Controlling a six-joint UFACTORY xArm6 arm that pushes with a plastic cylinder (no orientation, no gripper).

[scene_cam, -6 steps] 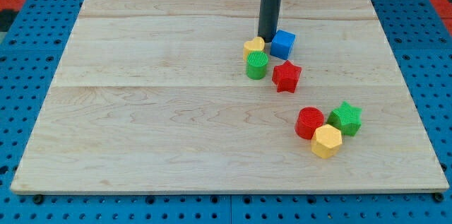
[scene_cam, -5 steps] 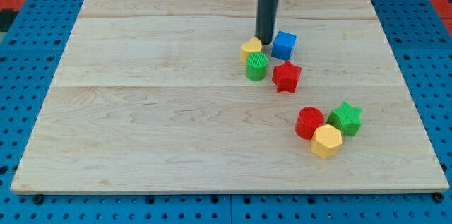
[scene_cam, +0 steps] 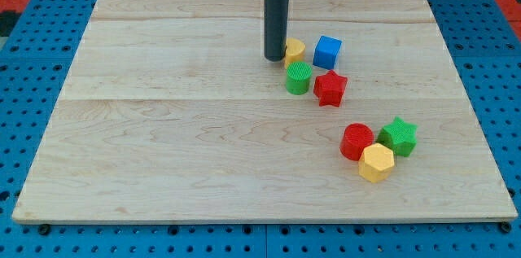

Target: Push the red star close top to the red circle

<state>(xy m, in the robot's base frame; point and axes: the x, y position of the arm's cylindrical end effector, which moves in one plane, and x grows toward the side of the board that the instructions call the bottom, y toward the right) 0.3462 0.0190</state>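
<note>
Red star [scene_cam: 330, 88] mid-board, my tip [scene_cam: 274, 59] upper-left.

Lab: blue pegboard bench [scene_cam: 32, 128]

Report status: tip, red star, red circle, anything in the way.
My tip at view's left of yellow block, touching or nearly. Red star up-left of red circle, apart. Green cylinder beside star; path to circle open.
</note>
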